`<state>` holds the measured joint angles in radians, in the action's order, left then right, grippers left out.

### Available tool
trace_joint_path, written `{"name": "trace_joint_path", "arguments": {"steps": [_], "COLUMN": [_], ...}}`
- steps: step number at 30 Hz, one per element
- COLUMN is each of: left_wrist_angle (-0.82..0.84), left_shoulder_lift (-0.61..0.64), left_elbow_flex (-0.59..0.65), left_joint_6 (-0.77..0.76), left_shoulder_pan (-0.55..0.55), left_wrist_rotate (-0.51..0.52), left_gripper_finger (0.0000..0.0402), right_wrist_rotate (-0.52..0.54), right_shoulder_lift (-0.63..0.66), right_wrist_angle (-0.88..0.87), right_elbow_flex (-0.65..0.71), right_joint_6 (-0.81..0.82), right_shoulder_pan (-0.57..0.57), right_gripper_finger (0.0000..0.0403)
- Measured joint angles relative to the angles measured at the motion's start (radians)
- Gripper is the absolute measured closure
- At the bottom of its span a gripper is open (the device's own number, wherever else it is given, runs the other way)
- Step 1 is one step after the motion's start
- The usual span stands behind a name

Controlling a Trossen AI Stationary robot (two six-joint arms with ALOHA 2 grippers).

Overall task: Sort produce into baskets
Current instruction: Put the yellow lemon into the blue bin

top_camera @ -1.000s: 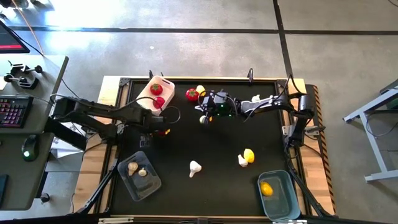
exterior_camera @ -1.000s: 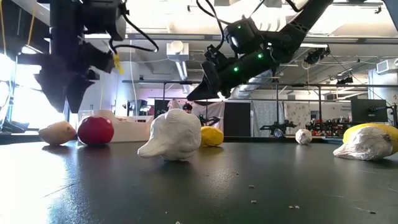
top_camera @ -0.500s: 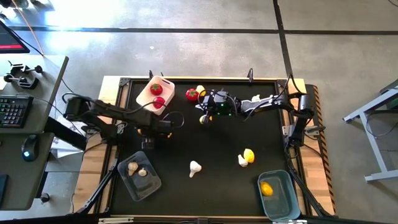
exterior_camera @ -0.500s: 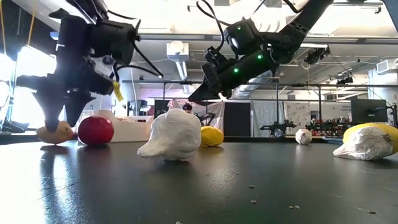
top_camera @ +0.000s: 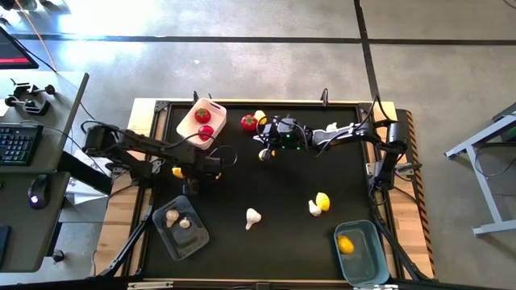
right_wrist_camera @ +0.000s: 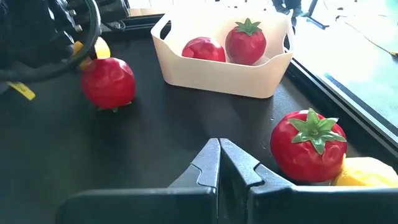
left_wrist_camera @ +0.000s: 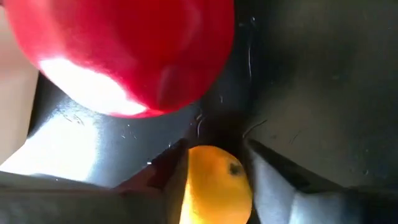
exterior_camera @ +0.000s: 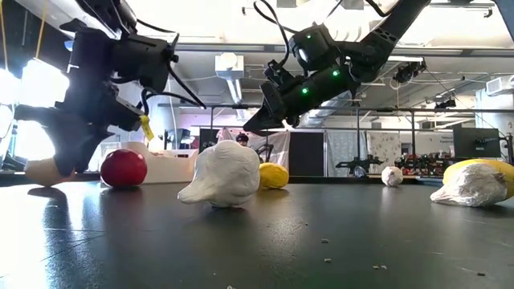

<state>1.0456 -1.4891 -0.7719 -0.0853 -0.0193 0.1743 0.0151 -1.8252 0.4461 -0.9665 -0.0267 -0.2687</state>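
Note:
My left gripper [top_camera: 184,172] points down at the table's left side and is shut on a yellow lemon [left_wrist_camera: 214,183]. A loose red tomato [left_wrist_camera: 124,50] lies right beside it. The white basket [right_wrist_camera: 217,68] at the far left holds two tomatoes. My right gripper [right_wrist_camera: 219,155] hangs shut and empty above the table's far middle, near another tomato [right_wrist_camera: 309,144] and a lemon [top_camera: 260,117]. The clear basket [top_camera: 184,225] holds two garlic bulbs, and the blue basket [top_camera: 360,251] holds a lemon. Garlic [top_camera: 252,216] lies loose at the near middle. My left gripper has the lemon's two sides [left_wrist_camera: 193,186] between its two fingers, one finger on each side. The fingers [exterior_camera: 64,156] come at it on a slant from above. The lemon [exterior_camera: 38,170] sits low at the table's surface, under the fingertips.
A garlic bulb [top_camera: 314,209] and a lemon [top_camera: 323,199] lie together at the right. Another garlic bulb [top_camera: 332,126] sits under the right arm, and a small pale piece [top_camera: 264,155] lies below the right gripper. The table's middle shows bare black surface.
My left gripper has come down onto the lemon beside the red tomato, tipping flatter, and its fingers have closed in on it. The lemon has slid a little toward the table's left edge.

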Motion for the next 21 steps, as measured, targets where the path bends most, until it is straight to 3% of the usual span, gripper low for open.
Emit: {"name": "trace_joint_path", "arguments": {"steps": [8,11,16,21], "left_wrist_angle": [0.003,0.003,0.007,0.029], "left_shoulder_lift": [0.117,0.177,0.238,0.232], "left_elbow_flex": [-0.003,-0.004,-0.005,-0.005], "left_joint_6": [-0.04,-0.061,-0.052,0.013], "left_shoulder_pan": [-0.021,-0.048,-0.08,-0.076], "left_wrist_rotate": [-0.015,-0.046,-0.103,-0.104], "left_gripper_finger": [0.0375,0.0397,0.0381,0.0326], "right_wrist_rotate": [0.001,0.001,0.001,0.001], "right_shoulder_lift": [0.003,0.018,0.035,0.039], "right_wrist_angle": [-0.03,-0.048,-0.057,-0.069], "right_elbow_flex": [-0.001,-0.001,-0.001,-0.001], "right_joint_6": [-0.039,-0.045,-0.052,-0.053], "right_shoulder_pan": [0.0,-0.002,-0.002,-0.002], "right_gripper_finger": [0.0403,0.0403,0.0403,0.0403]}}
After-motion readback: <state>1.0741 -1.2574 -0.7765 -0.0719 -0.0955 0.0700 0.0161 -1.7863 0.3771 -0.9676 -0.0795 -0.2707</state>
